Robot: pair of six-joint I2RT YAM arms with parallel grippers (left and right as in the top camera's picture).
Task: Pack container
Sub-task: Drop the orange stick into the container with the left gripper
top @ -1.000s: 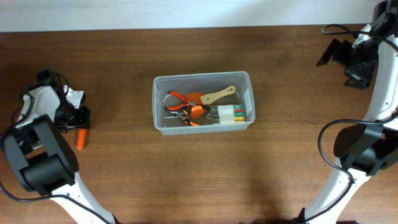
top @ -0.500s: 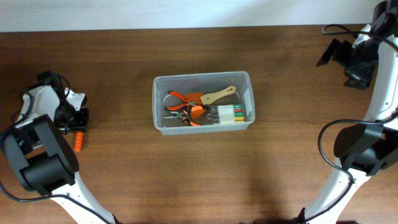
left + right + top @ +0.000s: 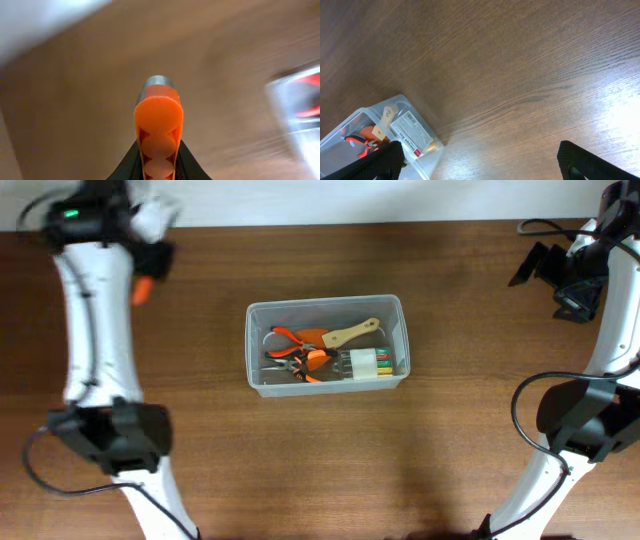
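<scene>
The clear plastic container [image 3: 325, 384] stands mid-table and holds orange pliers [image 3: 293, 338], a wooden-handled tool [image 3: 352, 334] and a white pack of coloured bits [image 3: 370, 365]. My left gripper [image 3: 150, 268] is raised over the far-left part of the table, shut on an orange-handled tool [image 3: 143, 289]. In the left wrist view the gripper [image 3: 158, 157] clamps that orange tool [image 3: 158, 117], its metal tip pointing away; the container [image 3: 300, 107] is a blur at the right. My right gripper [image 3: 537, 264] is open and empty at the far right, also in the right wrist view [image 3: 485, 162], with the container [image 3: 420, 165] at lower left.
Brown wooden table [image 3: 320, 460] with a white wall along its far edge. A black cable [image 3: 545, 225] runs by the right arm. The arm bases stand at the front left [image 3: 110, 435] and front right [image 3: 580, 420].
My left arm has lifted the orange-handled tool off the table at the left and swung it up toward the far-left edge. The right arm has not moved.
</scene>
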